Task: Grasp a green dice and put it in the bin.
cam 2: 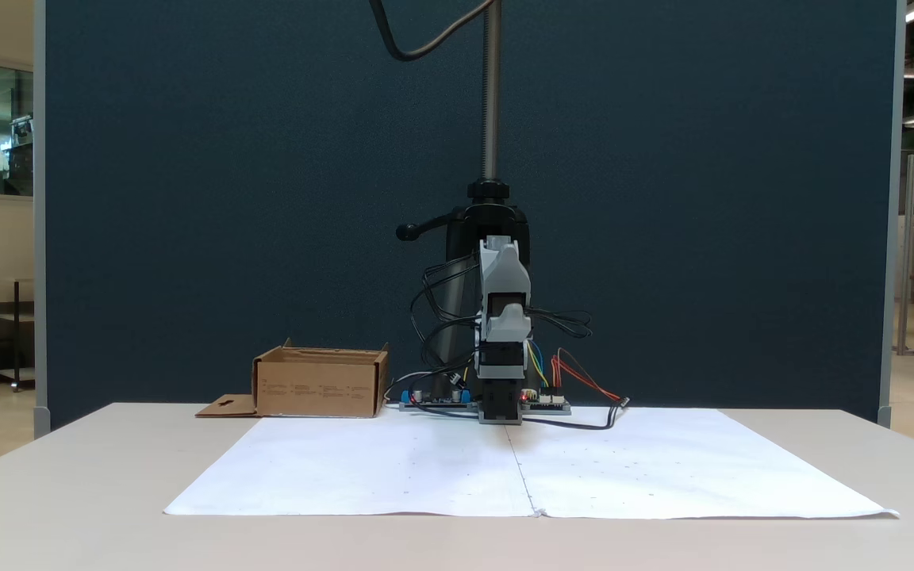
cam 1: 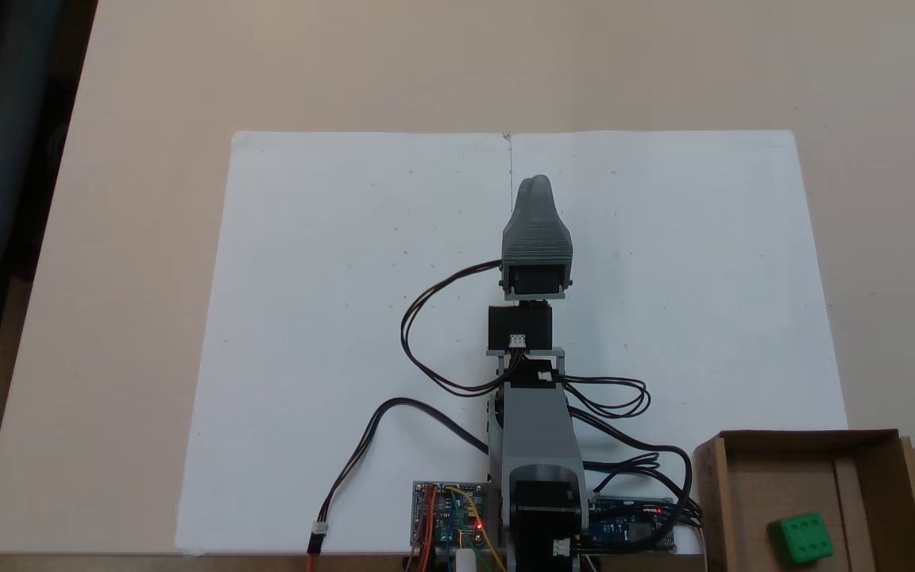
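Green dice (cam 1: 801, 539) inside the bin (cam 1: 710, 492), lower right of the frame. Gripper (cam 1: 537, 184) at centre above white paper (cam 1: 346, 318) (fingers part open, holding nothing).

I see two white paper sheets (cam 1: 346, 318) laid edge to edge on the beige counter (cam 1: 108, 238). Behind it stands a dark blue partition (cam 2: 227, 198), with a metal pole (cam 2: 491, 87) rising before it.
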`<state>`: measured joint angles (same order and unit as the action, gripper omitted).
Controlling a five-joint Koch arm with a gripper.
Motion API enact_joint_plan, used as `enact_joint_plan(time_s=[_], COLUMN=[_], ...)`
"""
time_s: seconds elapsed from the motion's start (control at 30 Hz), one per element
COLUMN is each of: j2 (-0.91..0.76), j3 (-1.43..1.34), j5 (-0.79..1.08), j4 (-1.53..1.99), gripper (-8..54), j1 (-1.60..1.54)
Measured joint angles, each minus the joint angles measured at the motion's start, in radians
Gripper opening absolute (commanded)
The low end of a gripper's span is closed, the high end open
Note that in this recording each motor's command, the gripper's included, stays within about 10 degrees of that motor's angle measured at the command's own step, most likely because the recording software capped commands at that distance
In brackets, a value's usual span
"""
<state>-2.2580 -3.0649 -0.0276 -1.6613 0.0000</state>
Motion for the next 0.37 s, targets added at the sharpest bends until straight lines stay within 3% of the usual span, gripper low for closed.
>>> enact_joint_plan(time_s=[0.37], j2=[0.0], j3=[0.0], j5=[0.0], j4=[-0.014], gripper=[44.6], j1=[0.0])
